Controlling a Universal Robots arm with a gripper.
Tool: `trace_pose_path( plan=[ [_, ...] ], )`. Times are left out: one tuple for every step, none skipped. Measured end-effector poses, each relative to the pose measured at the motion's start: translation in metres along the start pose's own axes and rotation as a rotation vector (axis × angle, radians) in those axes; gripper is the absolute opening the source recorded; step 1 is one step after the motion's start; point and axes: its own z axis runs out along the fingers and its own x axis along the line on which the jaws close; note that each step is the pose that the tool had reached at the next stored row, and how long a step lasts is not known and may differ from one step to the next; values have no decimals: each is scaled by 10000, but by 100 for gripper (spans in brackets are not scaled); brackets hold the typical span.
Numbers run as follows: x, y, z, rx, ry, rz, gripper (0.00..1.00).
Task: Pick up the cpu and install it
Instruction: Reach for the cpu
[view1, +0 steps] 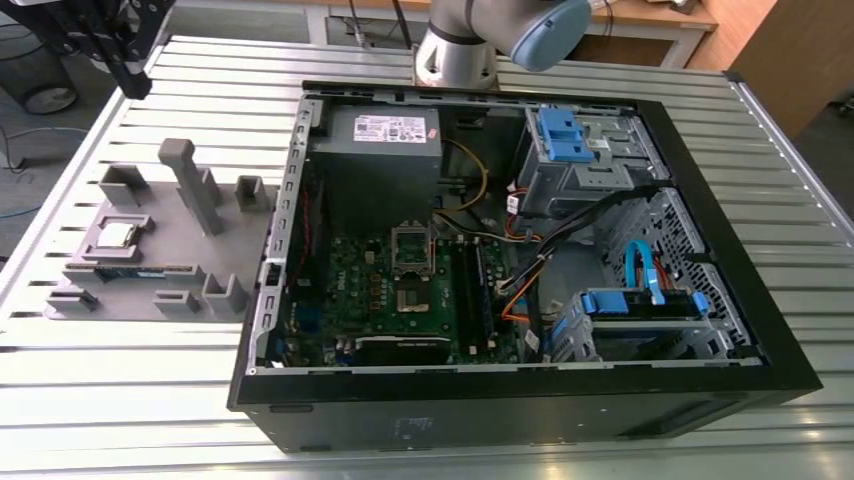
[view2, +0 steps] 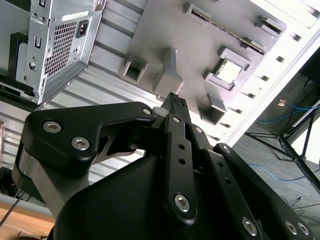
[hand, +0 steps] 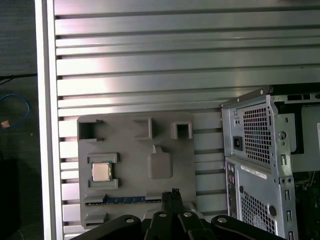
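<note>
The cpu lies flat in the grey tray: light, stiff, slick-topped, probably fragile beneath; best pinched by opposite edges. The hand hangs above, closed and empty.

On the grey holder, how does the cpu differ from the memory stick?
The cpu is a small square; the memory stick is a long narrow strip. The cpu's top is shiny silver; the memory stick looks dark. The cpu lies flat in a square recess; the memory stick sits in a long slot. Both rest on the grey holder, outside the case.
</note>
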Motion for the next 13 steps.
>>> trace_pose_path(
  plan=[
    [4,0,0,0,0,0,11],
    [4,0,0,0,-1,0,11],
    [5,0,0,0,0,0,11],
    [5,0,0,0,0,0,11],
    [5,0,0,0,0,0,11],
    [5,0,0,0,0,0,11],
    [5,0,0,0,0,0,11],
    [7,0,2,-1,-2,0,11],
    [13,-1,5,-2,-3,1,11],
    [20,-1,7,-1,-2,2,11],
    [27,-2,11,0,-2,0,11],
    [35,-3,16,-1,-6,0,11],
    [45,-5,20,-1,-5,0,11]
  ],
)
